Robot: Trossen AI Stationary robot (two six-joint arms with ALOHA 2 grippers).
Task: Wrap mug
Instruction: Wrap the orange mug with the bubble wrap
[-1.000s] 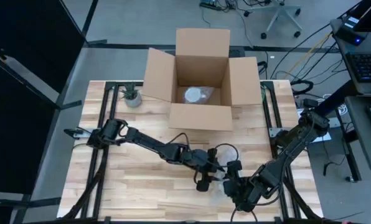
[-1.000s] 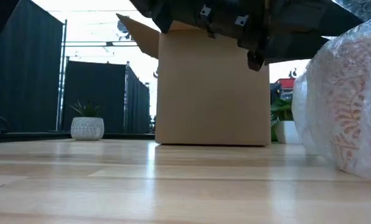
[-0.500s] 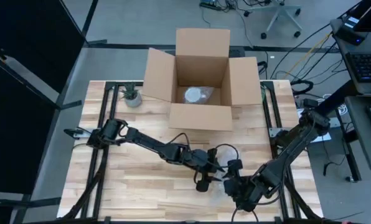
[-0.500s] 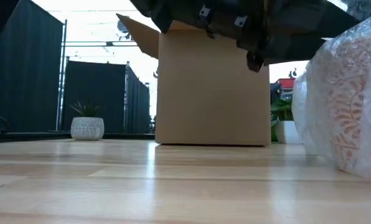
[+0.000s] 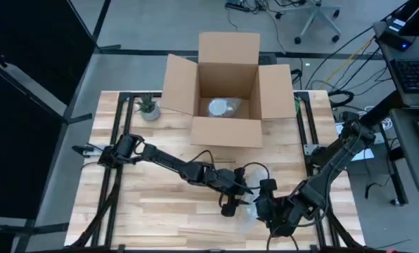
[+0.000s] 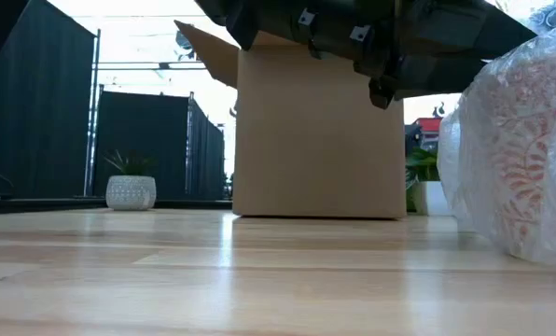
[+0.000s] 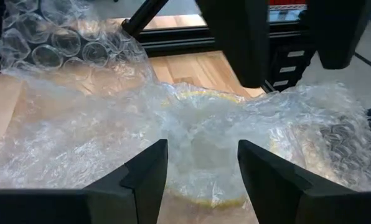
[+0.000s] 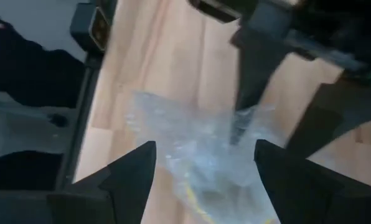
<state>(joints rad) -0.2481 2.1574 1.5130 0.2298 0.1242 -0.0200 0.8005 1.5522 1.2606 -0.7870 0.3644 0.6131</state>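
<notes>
The mug (image 7: 204, 155), yellow-rimmed and shrouded in crinkled clear bubble wrap (image 7: 79, 124), sits on the table (image 5: 153, 204) near its front edge, between the left gripper (image 7: 201, 165) holding it and the right gripper (image 8: 204, 171), whose fingers are spread.

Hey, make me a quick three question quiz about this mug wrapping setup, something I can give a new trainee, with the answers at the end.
1. True or false: the cardboard box on the table has its flaps open.
2. What is the mug covered in? A) newspaper B) bubble wrap C) cloth
3. Which small item stands at the table's far left corner, beside the box?

Key
1. True.
2. B: the bubble wrap lies over it, with the left gripper holding the bundle and the right gripper open.
3. A small potted plant.
</notes>
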